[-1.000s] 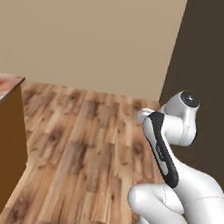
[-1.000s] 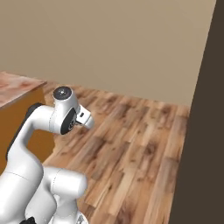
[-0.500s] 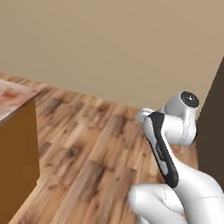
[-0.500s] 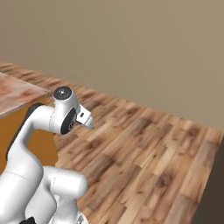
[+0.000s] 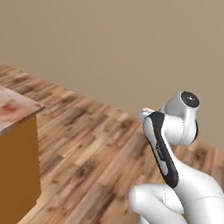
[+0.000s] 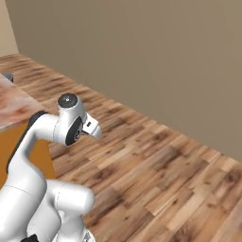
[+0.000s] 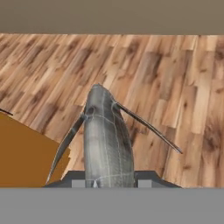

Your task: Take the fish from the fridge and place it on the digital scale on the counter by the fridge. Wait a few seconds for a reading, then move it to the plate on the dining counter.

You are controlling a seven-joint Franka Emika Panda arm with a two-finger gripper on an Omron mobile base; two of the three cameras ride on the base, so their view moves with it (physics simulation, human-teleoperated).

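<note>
In the hand view the claw [image 7: 106,183] sits at the bottom centre of the frame, its 2 tips barely showing as small grey blocks to either side of the fish [image 7: 106,146]. It is pinching the fish: the grey, scaled body rises from between the tips up to the middle of the frame, head end uppermost, with 2 thin fins splaying out toward lower left and right. The fish hangs over open wooden floor [image 7: 166,78], touching nothing else.

Outward from there, an orange wooden panel [image 7: 26,153] fills the lower left of the hand view. In the left base view the arm [image 5: 175,143] is folded up at the right of the frame, and a reddish-brown marbled top on an orange body, probably the dining counter [image 5: 2,114], juts in from the left edge. The right base view shows the same slab [image 6: 14,104] at the left edge behind the arm, with bare floor and a beige wall [image 6: 142,56] beyond.

Judging by this, the step in hand is the carry toward the plate, though whether the weighing is done cannot be read here. The plate is not identifiable; a small dark shape at the far left edge of the right base view is too cropped to name. The next move calls for the base to close on that counter, then for the arm to unfold and bring the fish over the plate before letting go.
</note>
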